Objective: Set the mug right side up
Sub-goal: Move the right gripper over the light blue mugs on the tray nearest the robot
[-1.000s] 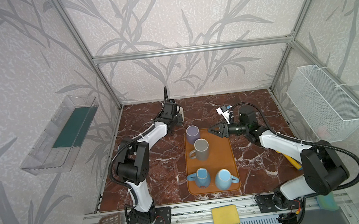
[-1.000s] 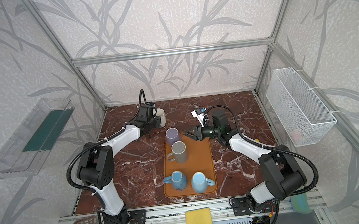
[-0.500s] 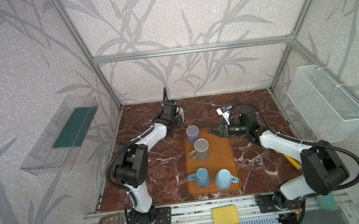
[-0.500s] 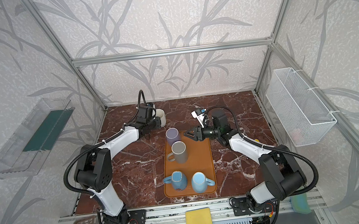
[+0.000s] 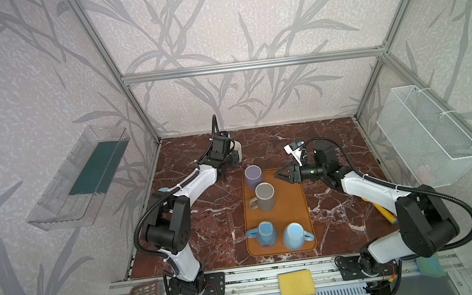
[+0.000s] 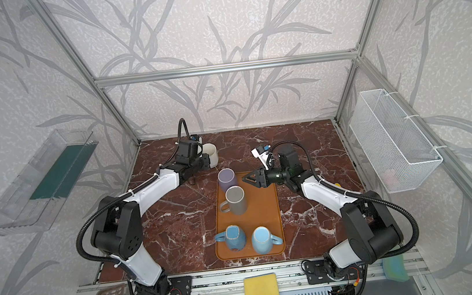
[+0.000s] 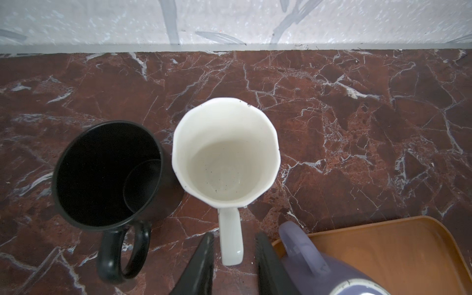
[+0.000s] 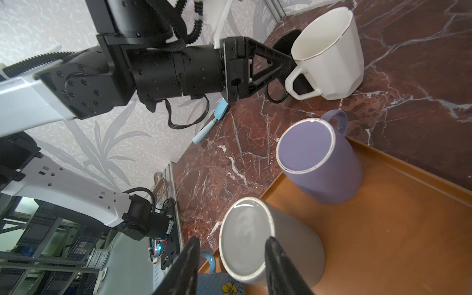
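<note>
Two mugs, purple mug (image 8: 319,163) and grey mug (image 8: 296,245), sit base-up on the orange tray (image 8: 396,229) ahead of the right gripper (image 8: 232,242); its jaws are part open and empty. White mug (image 7: 224,158) stands upright on the marble, handle between the left gripper's (image 7: 234,237) part-open jaws, gaps either side, unclamped. Risks: left pulling out askew hooks the handle and drags the white mug into the black mug (image 7: 107,173) just outside one finger. Right jaws look narrow for the grey mug and may shove it.

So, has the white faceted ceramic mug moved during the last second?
No. The white faceted ceramic mug stands upright in the same spot, beyond the far left corner of the orange plastic tray.
</note>
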